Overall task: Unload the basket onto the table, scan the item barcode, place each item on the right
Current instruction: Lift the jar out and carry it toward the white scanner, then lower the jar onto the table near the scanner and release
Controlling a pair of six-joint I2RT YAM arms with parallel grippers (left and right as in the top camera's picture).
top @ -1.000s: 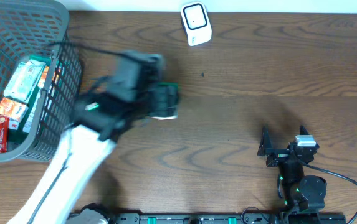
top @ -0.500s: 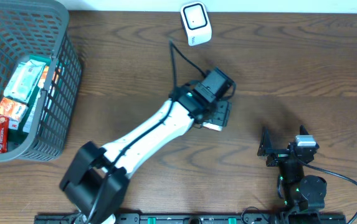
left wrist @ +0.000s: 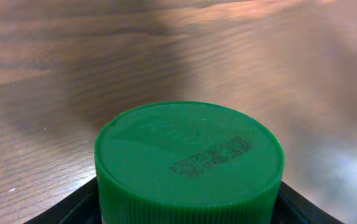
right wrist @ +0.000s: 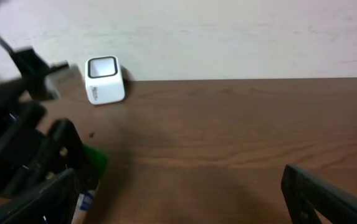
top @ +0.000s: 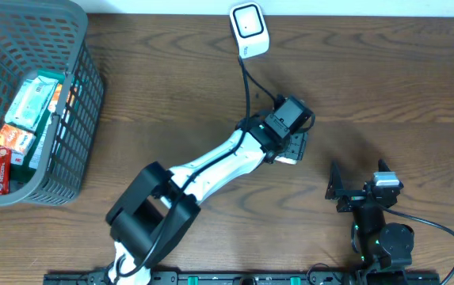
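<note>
Dark wood-grain table (top: pixel 385 95) against a plain white wall (right wrist: pixel 228 37)

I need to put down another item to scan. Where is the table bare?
Bare wood lies between the basket and the left arm, and right of the scanner along the far edge. It is crowded where the left end effector holds the green-capped bottle, close to the open right end effector.
</note>
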